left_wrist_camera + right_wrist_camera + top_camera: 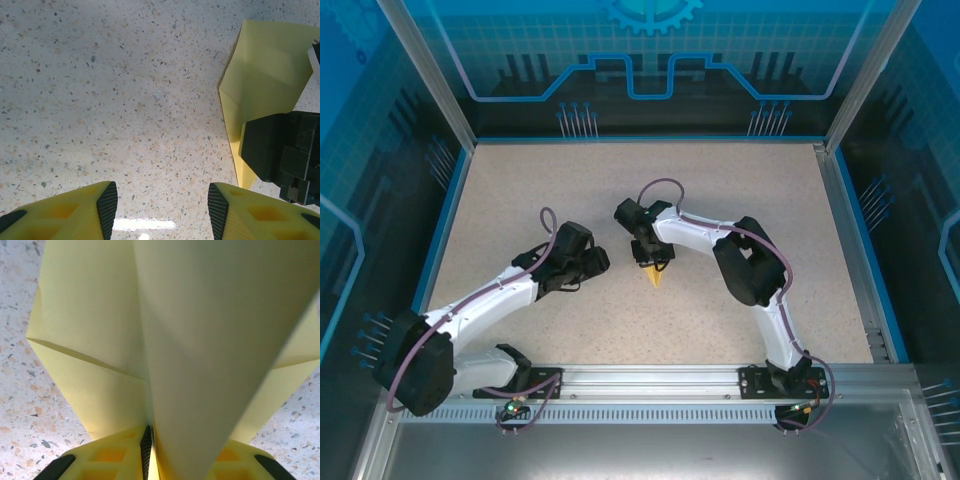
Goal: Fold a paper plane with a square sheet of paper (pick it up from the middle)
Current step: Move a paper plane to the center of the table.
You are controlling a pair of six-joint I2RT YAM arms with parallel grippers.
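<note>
1. Speckled surface (720, 200), blue-panelled enclosure (650, 60).
2. We see the pale-yellow, creased paper plane (655, 277) mid-surface between the right end effector (653, 262) fingers; we cannot tell the grip.
3. Left end effector (162, 210) released, nearby.

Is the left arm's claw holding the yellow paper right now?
No, the left gripper stands open over the tabletop, with the yellow paper off to its side.

Open tabletop (125, 100) lies ahead of left gripper (162, 200); right gripper (148, 445) and paper plane (265, 65) block rightward.
</note>
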